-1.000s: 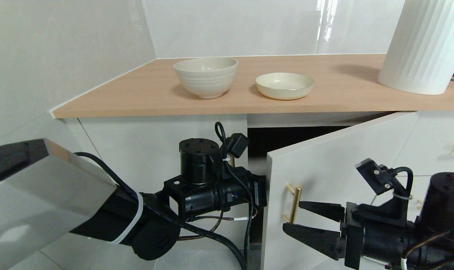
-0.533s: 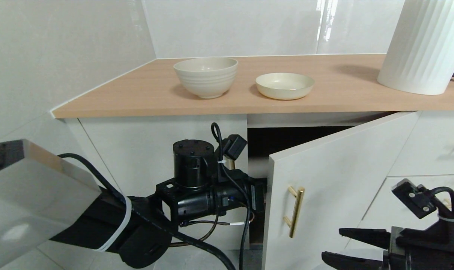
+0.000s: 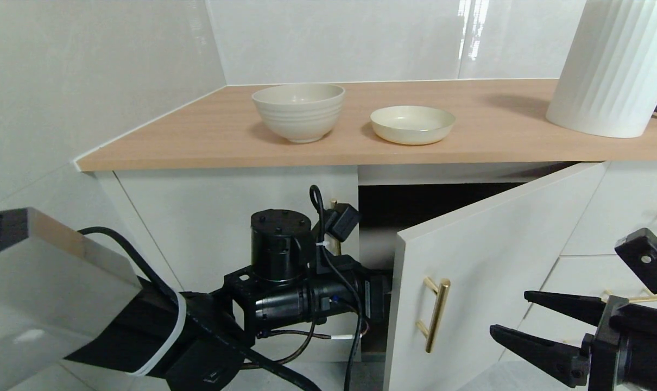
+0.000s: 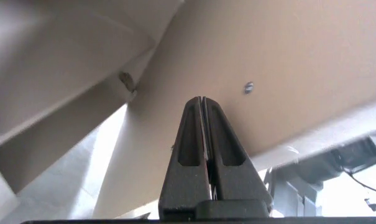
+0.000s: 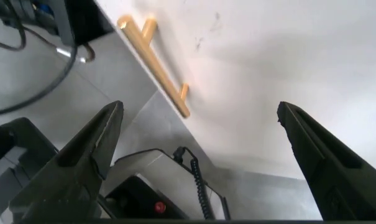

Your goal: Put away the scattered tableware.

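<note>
door (image 3: 486,255) (ajar) — near right gripper (image 3: 509,311); vase (image 3: 611,65) above

No legible text or labels

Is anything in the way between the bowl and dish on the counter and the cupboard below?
Yes. The cupboard door is only partly open and covers much of the opening, and the left gripper, shut, sits in the gap behind it. The bowl and dish have bare counter before them.
</note>
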